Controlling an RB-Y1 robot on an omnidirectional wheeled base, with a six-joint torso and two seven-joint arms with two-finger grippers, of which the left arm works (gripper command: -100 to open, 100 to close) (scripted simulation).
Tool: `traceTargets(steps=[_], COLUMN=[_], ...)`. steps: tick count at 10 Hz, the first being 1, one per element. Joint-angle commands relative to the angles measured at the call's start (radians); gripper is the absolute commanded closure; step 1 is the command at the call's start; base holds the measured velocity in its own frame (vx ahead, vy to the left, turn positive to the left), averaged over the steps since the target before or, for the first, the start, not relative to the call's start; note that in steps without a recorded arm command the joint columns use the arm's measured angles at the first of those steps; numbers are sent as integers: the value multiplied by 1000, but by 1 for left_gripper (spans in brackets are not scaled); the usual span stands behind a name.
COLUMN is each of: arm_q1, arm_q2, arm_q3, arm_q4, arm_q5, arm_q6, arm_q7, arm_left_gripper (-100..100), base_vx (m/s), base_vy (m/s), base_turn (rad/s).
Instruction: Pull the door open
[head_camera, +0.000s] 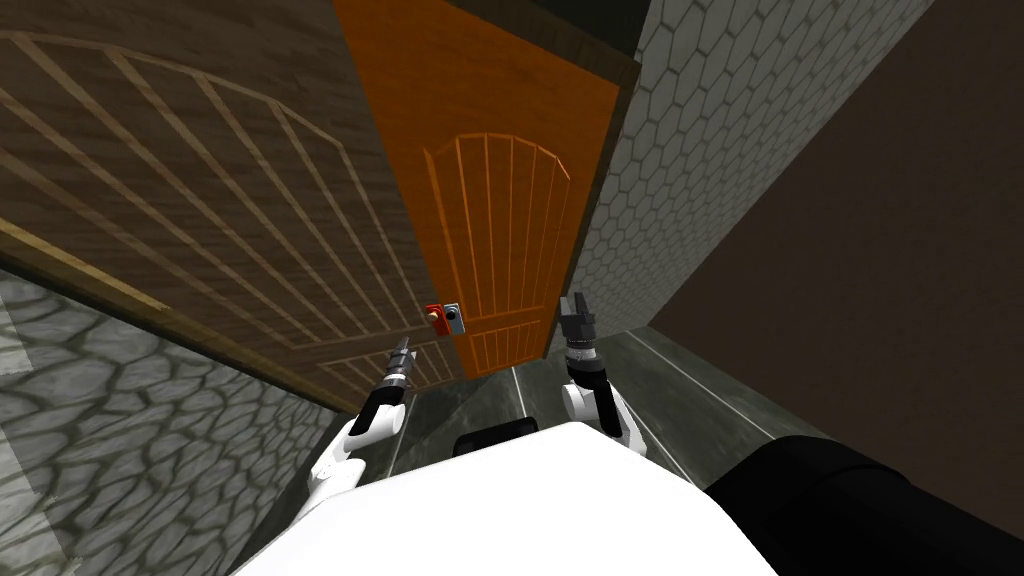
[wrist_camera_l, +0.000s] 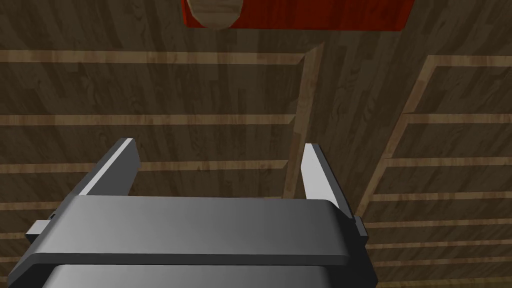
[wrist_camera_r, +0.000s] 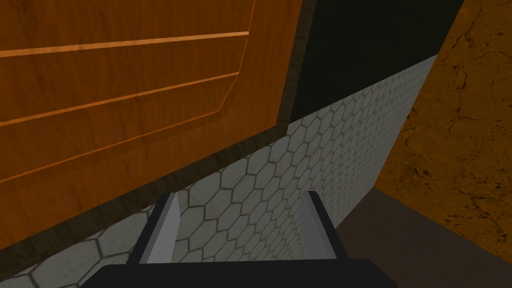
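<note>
L tool (wrist_camera_l: 218, 144) was released, fingers wide apart w/ nothing between them, pointing at the dark brown door (wrist_camera_l: 150, 90) and not touching it as far as I could tell. The task's thing, a tan knob (wrist_camera_l: 215, 10) on a red plate (wrist_camera_l: 310, 15), sat on that door near its edge, next to the orange door (head_camera: 500, 230) w/ its grey plate (head_camera: 456, 318). Key relation: the knob lay past the L fingertips, a bit higher on the door and slightly to my right, close but not yet in the gap. R tool (wrist_camera_r: 241, 195) was also released, held off by the hex-tiled wall (wrist_camera_r: 280, 190) beyond the orange door, well apart from the knob. So L arm was clearly nearer; prob. needs to lift and advance before clenching.
</note>
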Motion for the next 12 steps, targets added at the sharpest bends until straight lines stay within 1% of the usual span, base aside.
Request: traceTargets(steps=[1,2,4,5,6,7,9,11,12], arm_q1=[28,39,51,54,52,47,32,8,-10], arm_q2=[15,33,58,70,73,74,67,48,33], arm_q3=[22,45,76,89,93,93,80,54,33], arm_q4=[-6,7,28,38,42,45,44,37,30], arm_q5=[4,10,17,21,23,24,24,20,17], arm_q6=[4,3,0,-2,-4,-6,-10,-13,-16], arm_q7=[1,4,10,13,15,18,20,22,23], arm_left_gripper=[-100,-100,-100,-100,-100,-100,-100,-100,-100], base_vx=[-42,-18,39,134,175,211,184,226,208], base_vy=[57,56,44,20,48,52,35,-32,-132], base_turn=[52,88,44,-12,-33,-93,-124,-166,-236])
